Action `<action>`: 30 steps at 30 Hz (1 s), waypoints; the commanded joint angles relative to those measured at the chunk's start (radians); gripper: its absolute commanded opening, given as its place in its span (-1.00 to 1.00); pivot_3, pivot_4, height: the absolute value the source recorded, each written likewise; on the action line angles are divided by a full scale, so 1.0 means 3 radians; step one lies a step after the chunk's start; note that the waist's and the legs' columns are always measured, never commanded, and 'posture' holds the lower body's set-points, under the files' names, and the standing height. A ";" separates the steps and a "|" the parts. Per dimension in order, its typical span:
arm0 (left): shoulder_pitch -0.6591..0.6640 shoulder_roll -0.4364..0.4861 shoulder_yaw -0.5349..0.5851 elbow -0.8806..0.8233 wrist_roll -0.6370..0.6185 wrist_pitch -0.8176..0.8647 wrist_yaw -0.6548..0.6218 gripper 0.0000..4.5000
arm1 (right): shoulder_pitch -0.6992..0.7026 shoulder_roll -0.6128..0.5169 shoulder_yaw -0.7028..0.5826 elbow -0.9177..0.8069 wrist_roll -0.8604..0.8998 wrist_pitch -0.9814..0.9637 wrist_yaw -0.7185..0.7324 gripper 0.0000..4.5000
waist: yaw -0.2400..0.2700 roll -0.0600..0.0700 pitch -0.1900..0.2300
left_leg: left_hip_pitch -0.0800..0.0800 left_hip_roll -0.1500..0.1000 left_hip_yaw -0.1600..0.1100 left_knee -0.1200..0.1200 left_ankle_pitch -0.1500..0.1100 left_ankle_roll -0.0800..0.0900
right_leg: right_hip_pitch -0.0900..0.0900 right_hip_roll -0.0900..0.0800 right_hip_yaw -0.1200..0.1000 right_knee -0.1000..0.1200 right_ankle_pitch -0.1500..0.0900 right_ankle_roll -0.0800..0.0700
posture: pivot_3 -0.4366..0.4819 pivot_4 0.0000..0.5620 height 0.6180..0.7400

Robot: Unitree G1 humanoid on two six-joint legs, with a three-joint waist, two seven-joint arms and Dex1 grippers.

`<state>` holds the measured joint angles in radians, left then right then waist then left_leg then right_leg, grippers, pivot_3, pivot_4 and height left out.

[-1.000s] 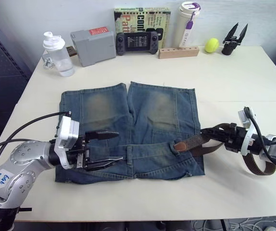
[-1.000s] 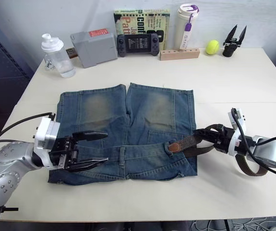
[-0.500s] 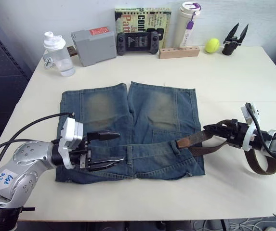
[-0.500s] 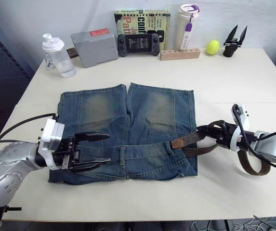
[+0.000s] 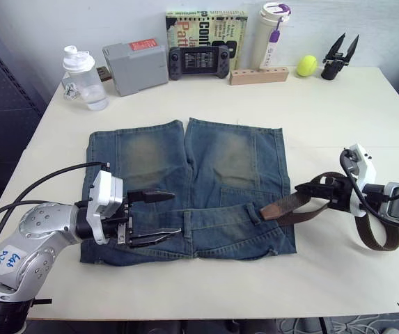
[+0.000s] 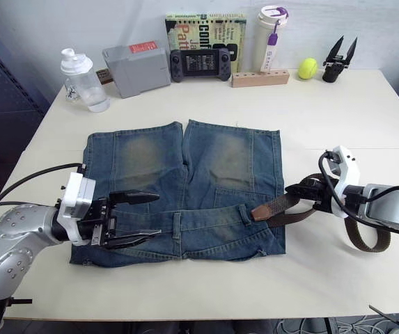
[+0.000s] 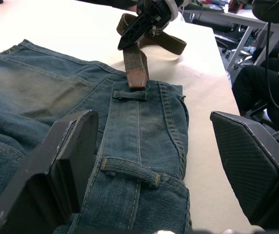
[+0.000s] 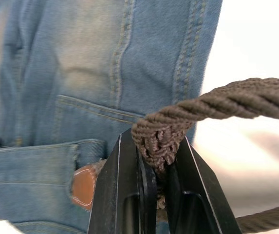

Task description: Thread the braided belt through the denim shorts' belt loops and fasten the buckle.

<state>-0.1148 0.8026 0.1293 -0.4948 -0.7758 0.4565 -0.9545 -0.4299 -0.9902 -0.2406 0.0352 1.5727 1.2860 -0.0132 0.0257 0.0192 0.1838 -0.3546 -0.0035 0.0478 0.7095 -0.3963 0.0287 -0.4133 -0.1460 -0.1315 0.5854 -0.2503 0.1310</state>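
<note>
We see the faded blue denim shorts (image 5: 185, 191) spread flat in the middle of the white table (image 5: 324, 111), waistband toward its near edge. The long dark brown braided belt (image 5: 303, 202) lies partly off the shorts toward the table's right edge, its smooth lighter leather tip (image 7: 137, 77) resting on the waistband just short of a narrow blue belt loop (image 7: 129, 95), not yet through it.

Our right gripper (image 5: 317, 188) is clenched on the braided belt a little behind the tip; the rest trails in a loop near the right edge. We cannot make out the buckle. Our left gripper (image 5: 152, 217) hovers over the waistband's left part with its fingers spread wide, holding nothing.

We judge the woven belt soft and floppy, likely to sag or twist when pushed. The leather tip looks stiffer, so holding close behind it should steer it best. The denim is limp and may bunch, so pinning the waistband beside the loop would help.
</note>
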 commanded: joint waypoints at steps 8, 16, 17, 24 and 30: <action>-0.0160 -0.0064 0.0020 -0.0090 0.0063 -0.0008 0.0043 0.79 | 0.0034 0.0424 0.0095 -0.0432 -0.0122 0.0064 -0.0097 -1.00 | 0.0001 0.0000 0.0000 | -0.0001 -0.0001 -0.0001 0.0000 0.0000 0.0000 | 0.0000 0.0000 -0.0001 0.0000 0.0000 0.0000 | -0.05 -0.47 0.76; -0.0460 -0.0123 -0.0150 0.0073 0.0220 -0.0096 -0.0037 0.79 | 0.0102 0.0758 0.0136 -0.0511 0.0025 0.0034 -0.0368 -1.00 | -0.0001 0.0000 0.0000 | 0.0000 -0.0002 -0.0001 0.0000 0.0000 0.0000 | 0.0000 0.0001 -0.0001 0.0000 0.0000 0.0000 | -0.05 -0.47 0.76; -0.0556 -0.0150 -0.0245 0.0146 0.0315 -0.0159 -0.0089 0.79 | 0.0124 0.0822 0.0146 -0.0503 0.0015 0.0012 -0.0410 -1.00 | 0.0003 0.0000 0.0000 | 0.0000 -0.0002 -0.0001 0.0000 0.0000 0.0000 | 0.0000 0.0002 -0.0001 0.0000 0.0000 0.0000 | -0.05 -0.47 0.76; -0.0768 -0.0288 -0.0397 0.0322 0.0440 -0.0248 -0.0237 0.79 | 0.0093 0.0773 -0.0078 -0.0438 -0.0011 -0.0073 -0.0441 -1.00 | -0.0007 0.0000 0.0000 | -0.0001 -0.0005 -0.0001 0.0000 0.0000 -0.0002 | 0.0000 0.0006 -0.0001 0.0000 0.0000 0.0000 | -0.05 -0.47 0.76; -0.0731 -0.0328 -0.0382 0.0334 0.0455 -0.0257 -0.0246 0.79 | -0.0168 0.0301 -0.0307 -0.0498 0.0105 -0.0025 -0.0331 -1.00 | -0.0002 0.0004 0.0003 | -0.0001 -0.0003 -0.0001 0.0003 0.0000 -0.0002 | 0.0000 0.0006 0.0000 0.0000 0.0000 0.0000 | -0.05 -0.47 0.76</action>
<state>-0.3390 0.7065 -0.0002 -0.3768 -0.6398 0.3926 -1.0263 -0.4668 -0.8815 -0.2974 -0.0746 1.5688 1.2803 -0.1254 0.0251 0.0205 0.1848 -0.3550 -0.0044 0.0476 0.7100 -0.3964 0.0282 -0.4133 -0.1442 -0.1314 0.5852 -0.2503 0.1310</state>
